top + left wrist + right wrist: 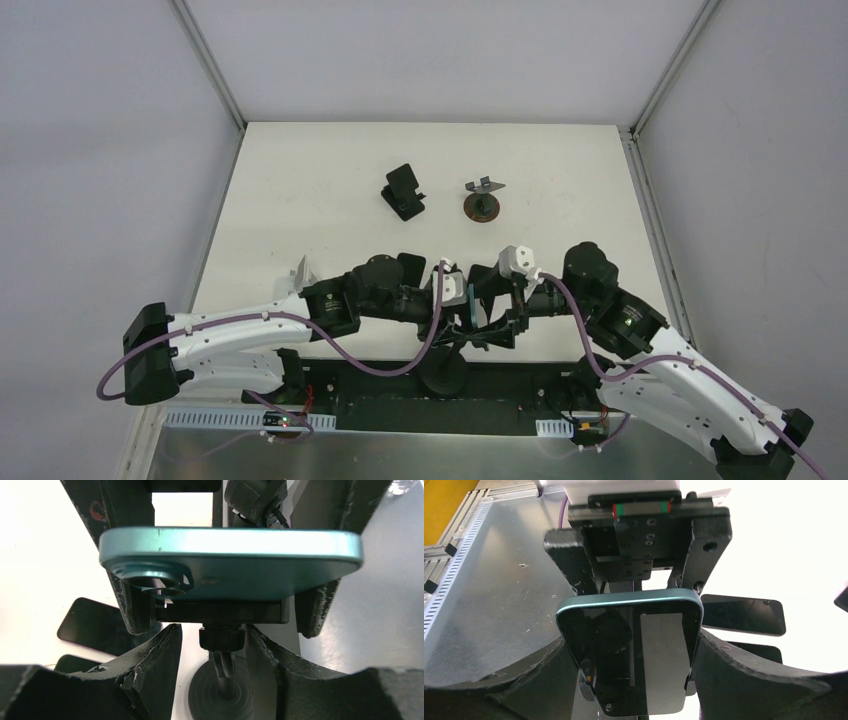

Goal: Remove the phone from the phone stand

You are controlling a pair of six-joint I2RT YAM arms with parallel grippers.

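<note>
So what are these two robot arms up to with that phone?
Both arms meet at the near edge of the table around a teal phone that sits clamped in a black phone stand. The right gripper is closed on the phone's side edges, while the left gripper, open, straddles the stand's neck just below. The phone is not yet out.

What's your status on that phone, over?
Right end effector flanks teal rectangular phone, grip unclear. Left end effector straddles neck of black phone stand, grip unclear. Phone sits in stand. Dark phone lies flat nearby.
</note>
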